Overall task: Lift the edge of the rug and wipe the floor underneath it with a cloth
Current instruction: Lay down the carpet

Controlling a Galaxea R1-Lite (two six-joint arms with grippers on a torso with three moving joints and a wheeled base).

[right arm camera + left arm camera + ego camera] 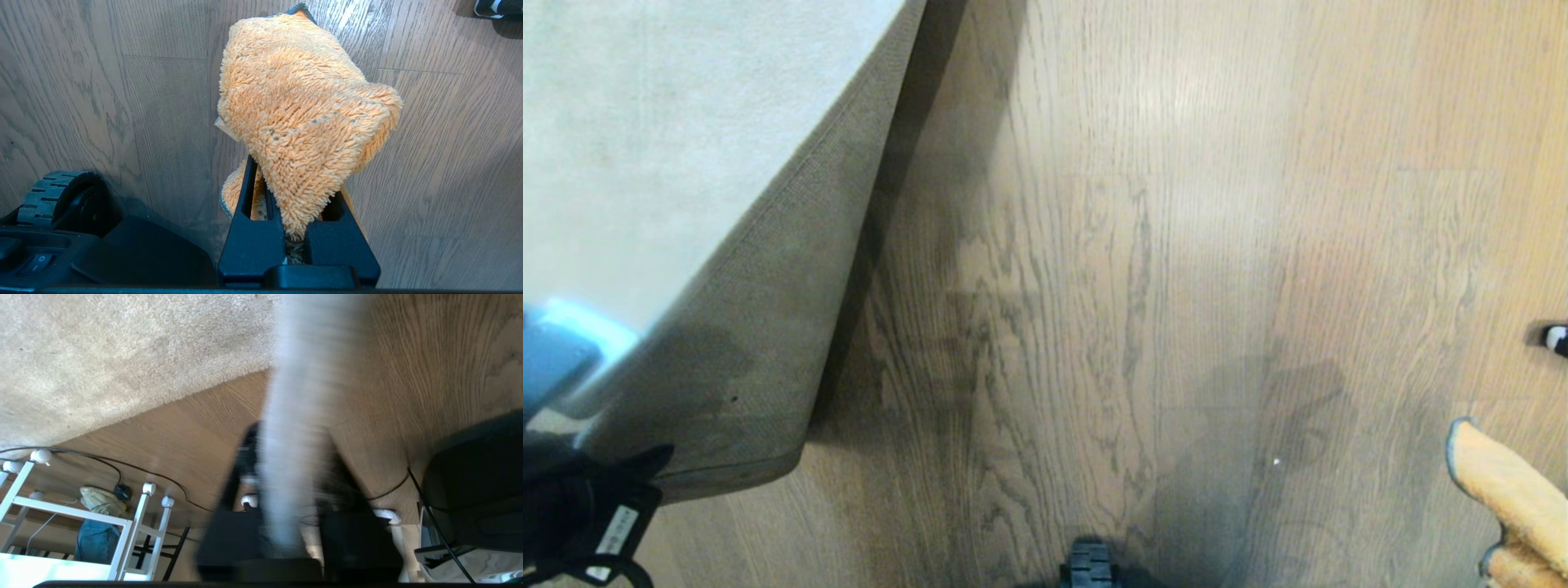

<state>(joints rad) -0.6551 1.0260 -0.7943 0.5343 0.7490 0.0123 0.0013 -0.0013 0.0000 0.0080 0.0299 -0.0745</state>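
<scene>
Tan mesh backing is showing where the rug edge (760, 327) is curling up off the floor (1135, 286) at the left, baring planks for wiping; the left gripper (286, 522) is working there, its fingers parting, and whether they are gripping the blurred pale strip between them I cannot tell. Fuzzy, orange and grey-bordered, the cloth (302, 118) is hanging pinched in the right gripper (295, 241), waiting low at the right, well apart from the rug.
</scene>
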